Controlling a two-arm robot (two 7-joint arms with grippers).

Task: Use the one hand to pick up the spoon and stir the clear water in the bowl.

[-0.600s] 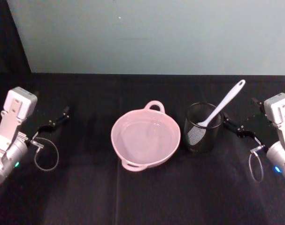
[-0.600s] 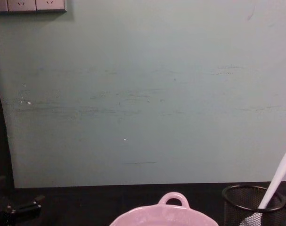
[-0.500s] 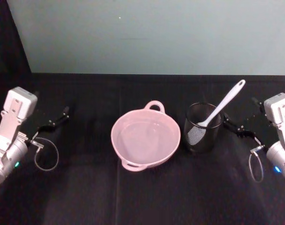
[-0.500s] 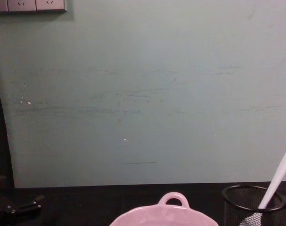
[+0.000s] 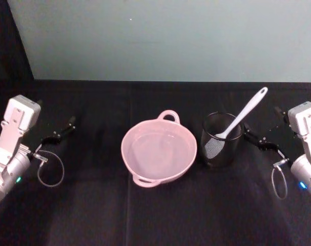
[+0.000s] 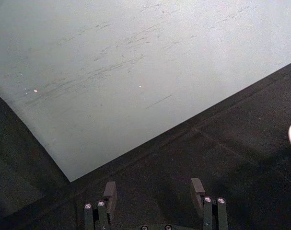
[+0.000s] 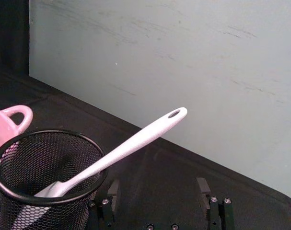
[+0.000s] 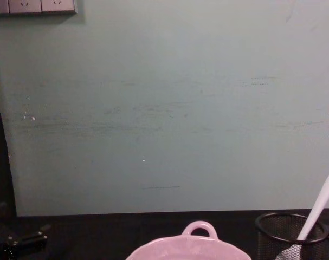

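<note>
— Where was the spoon?
— Leaning in the black mesh cup, just right of the pink bowl.
— The grippers?
— The right gripper sat near the cup, fingers spread, empty. The left gripper was parked far left, likewise spread.

No legible text, labels or numbers in sight.
Socket plates high on the wall: any marking on them is too small to make out.
</note>
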